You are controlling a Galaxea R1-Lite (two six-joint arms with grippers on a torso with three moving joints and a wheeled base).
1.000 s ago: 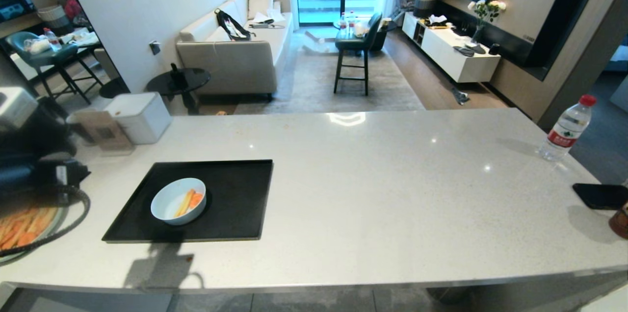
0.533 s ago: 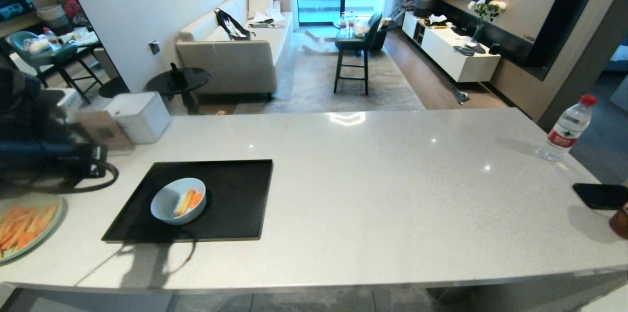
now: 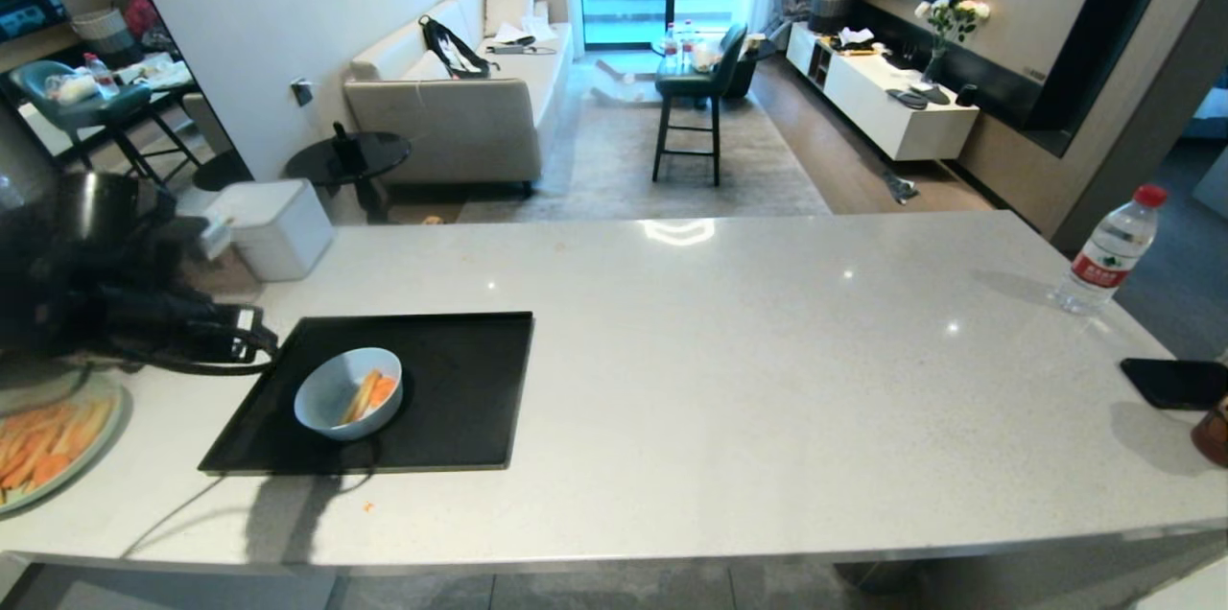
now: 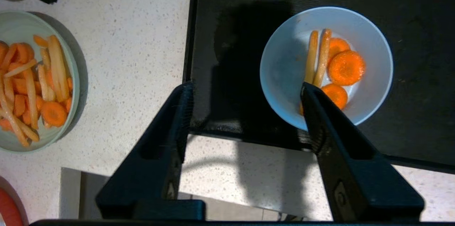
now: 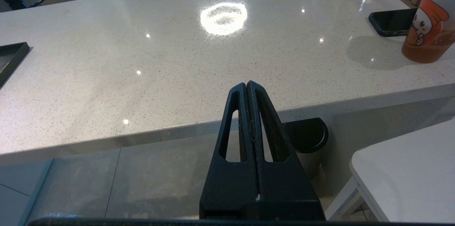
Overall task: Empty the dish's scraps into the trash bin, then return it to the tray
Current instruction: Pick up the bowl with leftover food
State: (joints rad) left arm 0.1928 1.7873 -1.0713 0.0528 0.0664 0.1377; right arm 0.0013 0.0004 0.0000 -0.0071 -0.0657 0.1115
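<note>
the left gripper (image 4: 245,89) has its jaws wide apart, up over the near edge of the tray (image 4: 419,12), holding nothing. the bowl (image 4: 284,62) sits on the tray with carrot bits (image 4: 346,68) inside. the right gripper (image 5: 246,85) is closed by the counter (image 5: 106,76) edge.

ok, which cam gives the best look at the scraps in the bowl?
Left wrist view: it looks straight down into the dish, so the scraps show as separate carrot slices and sticks. In the head view the scraps are a small orange patch. The right wrist view does not show them.
</note>
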